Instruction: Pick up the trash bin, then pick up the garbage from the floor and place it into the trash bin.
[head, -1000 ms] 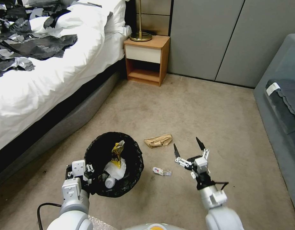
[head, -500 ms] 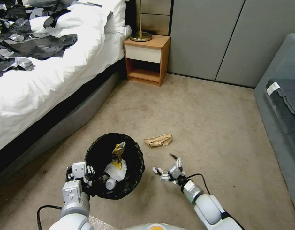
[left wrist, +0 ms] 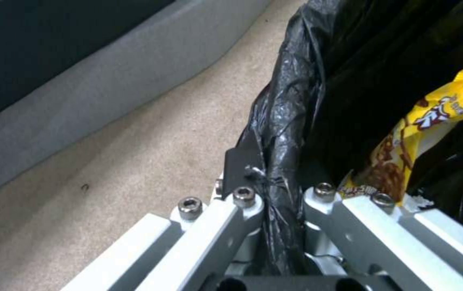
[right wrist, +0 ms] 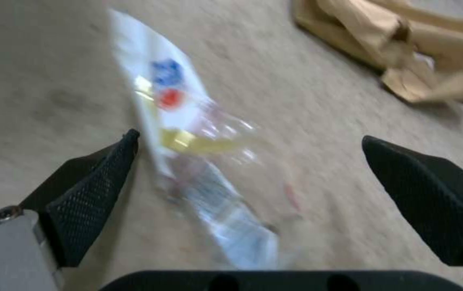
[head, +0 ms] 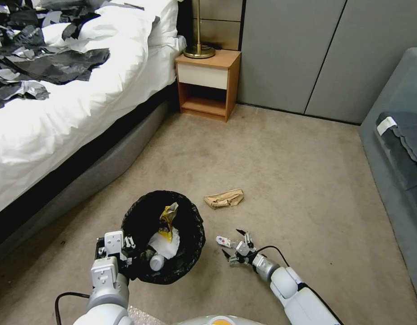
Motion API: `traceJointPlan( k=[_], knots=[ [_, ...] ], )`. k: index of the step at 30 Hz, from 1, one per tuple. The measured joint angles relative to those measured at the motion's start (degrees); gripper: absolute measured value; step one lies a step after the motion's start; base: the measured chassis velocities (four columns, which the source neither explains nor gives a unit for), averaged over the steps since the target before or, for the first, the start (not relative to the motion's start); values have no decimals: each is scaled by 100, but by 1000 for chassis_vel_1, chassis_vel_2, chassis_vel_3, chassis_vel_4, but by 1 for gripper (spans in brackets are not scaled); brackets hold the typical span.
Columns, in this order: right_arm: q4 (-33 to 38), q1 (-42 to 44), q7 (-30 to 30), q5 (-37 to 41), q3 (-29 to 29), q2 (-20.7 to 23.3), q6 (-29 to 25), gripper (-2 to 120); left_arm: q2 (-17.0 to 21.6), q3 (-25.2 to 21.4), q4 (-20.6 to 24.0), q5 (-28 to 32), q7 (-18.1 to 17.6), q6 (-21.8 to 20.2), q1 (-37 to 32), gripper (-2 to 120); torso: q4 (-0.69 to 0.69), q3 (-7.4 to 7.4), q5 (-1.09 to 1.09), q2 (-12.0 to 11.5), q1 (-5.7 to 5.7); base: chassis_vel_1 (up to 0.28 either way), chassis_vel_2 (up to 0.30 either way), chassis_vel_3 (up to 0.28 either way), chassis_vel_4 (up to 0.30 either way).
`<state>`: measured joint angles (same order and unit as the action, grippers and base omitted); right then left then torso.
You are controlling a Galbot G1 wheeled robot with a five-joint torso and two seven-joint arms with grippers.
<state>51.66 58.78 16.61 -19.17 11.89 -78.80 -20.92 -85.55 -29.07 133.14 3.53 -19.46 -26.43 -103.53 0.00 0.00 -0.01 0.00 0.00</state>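
The trash bin (head: pixel 196 222), lined with a black bag, hangs from my left gripper (head: pixel 125 247), which is shut on its near rim (left wrist: pixel 296 101); the left wrist view shows the jaws (left wrist: pixel 280 194) clamped over the bag fold. Inside lie a yellow snack wrapper (head: pixel 167 215), white tissue and a small bottle. My right gripper (head: pixel 232 242) is down at the floor (head: pixel 308 189), open, straddling a clear white wrapper (head: pixel 223 240) with red and blue print. In the right wrist view that wrapper (right wrist: pixel 188 133) lies between the black fingertips (right wrist: pixel 97 178). A crumpled brown paper bag (head: pixel 224 198) lies just beyond.
The bed (head: pixel 59 113) with black bags on its white cover runs along the left. A wooden nightstand (head: pixel 207 85) with a brass lamp stands at the back. A grey sofa (head: pixel 398 149) lines the right side. Open carpet lies between them.
My right arm dropped from above the floor and swung left, bringing its open gripper down around the clear wrapper. The bin sank slightly in my left gripper.
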Motion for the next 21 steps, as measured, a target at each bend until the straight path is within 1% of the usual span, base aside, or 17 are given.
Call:
traceJointPlan(
  k=[1, 4, 7, 9, 11, 13, 16, 17, 20, 21],
  knots=[
    [0, 0, 0, 0, 0, 0, 0, 100, 0, 0, 0, 0, 0, 0, 0, 1, 0, 0, 0, 0, 0, 0, 0, 0, 0],
    [-359, -186, 16, 2, 95, -73, -64, 100, 2, 0, -11, -2, 0, 8, 4, 1, 0, 0, 1, 0, 0, 0, 0, 0, 0],
    [-554, -290, 24, 7, 181, -147, -101, 100, -3, 0, -11, -3, -2, 10, 5, 1, 0, 0, 1, 0, 0, 0, 0, 0, 0],
    [-653, -338, 26, 16, 229, -192, -118, 98, -7, 1, -11, -3, -5, 10, 5, 1, -1, -1, 0, 0, 0, 0, 0, 0, 0],
    [-804, -412, 30, 57, 286, -277, -147, 92, -15, 9, -11, -14, -8, 13, -1, 1, -2, -1, -1, 0, 0, 0, 0, 0, 0],
    [-816, -422, 29, 74, 286, -296, -147, 89, -16, 13, -10, -18, -8, 13, -5, 1, -2, -1, -1, 0, 0, 0, 0, 0, 0],
    [-771, -415, -2, 108, 208, -342, -135, 76, -12, 12, -3, -20, -12, 14, -9, 1, -4, 0, -3, 0, 0, 0, 0, 0, 0],
    [-771, -415, -2, 108, 208, -342, -135, 76, -12, 12, -3, -20, -12, 14, -9, 1, -4, 0, -3, 0, 0, 0, 0, 0, 0],
    [-736, -403, -18, 115, 134, -397, -110, 66, -9, 12, 14, -19, -12, 17, -15, 1, 1, 0, 3, 0, 0, 0, 0, 0, 0],
    [-730, -393, -28, 114, 104, -420, -101, 60, -7, 9, 22, -18, -13, 25, -28, 1, 2, 0, 3, 0, 0, 0, 0, 0, 0]
  ],
)
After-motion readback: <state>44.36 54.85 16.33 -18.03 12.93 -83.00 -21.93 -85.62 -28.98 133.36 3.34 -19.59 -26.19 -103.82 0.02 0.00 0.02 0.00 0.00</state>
